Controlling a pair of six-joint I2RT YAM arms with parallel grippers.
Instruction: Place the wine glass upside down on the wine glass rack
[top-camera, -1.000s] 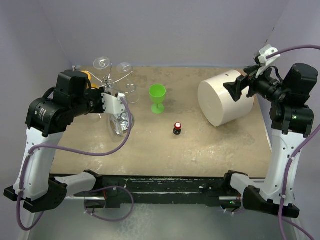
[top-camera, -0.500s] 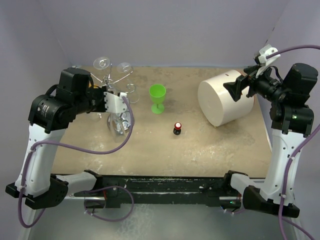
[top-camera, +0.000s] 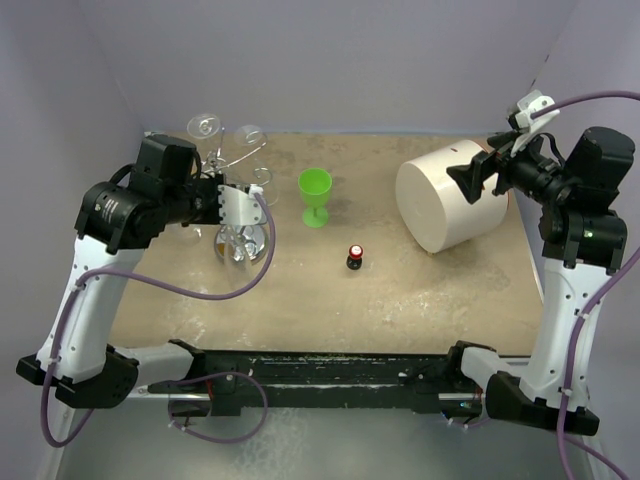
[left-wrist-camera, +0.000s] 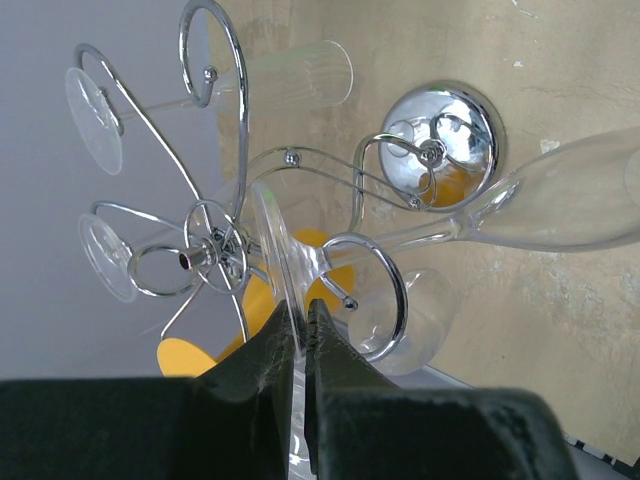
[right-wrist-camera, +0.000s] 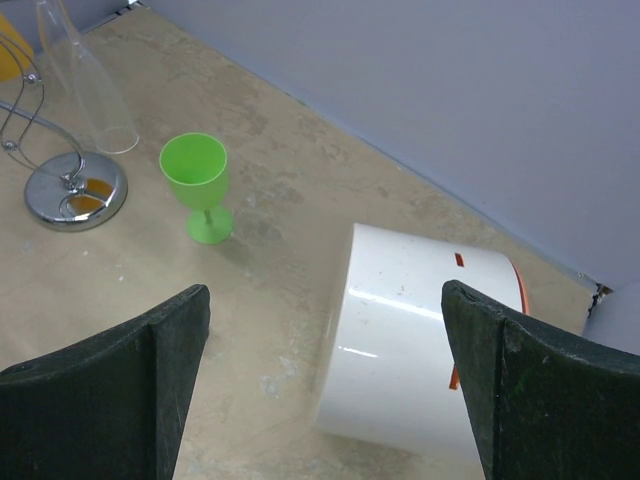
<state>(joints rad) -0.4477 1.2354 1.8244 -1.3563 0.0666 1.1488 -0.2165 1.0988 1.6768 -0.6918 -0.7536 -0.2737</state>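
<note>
The clear wine glass (left-wrist-camera: 540, 205), judged light, rigid, slick and breakable, is pinched by its foot's rim in the left gripper (left-wrist-camera: 303, 330), at the wine glass rack (left-wrist-camera: 470, 125) far left, bowl slanting downward. The right gripper (right-wrist-camera: 320, 300) is held spread, empty.

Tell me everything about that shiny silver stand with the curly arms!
The wine glass rack is shiny silver metal. It stands upright on the left side of the table. It has a round mirror-like base, a thin central post, and curled wire arms spreading from the top. Clear glasses hang upside down from some arms. Another wine glass, its foot pinched by the left gripper, seems to rest its stem in one curl.
</note>
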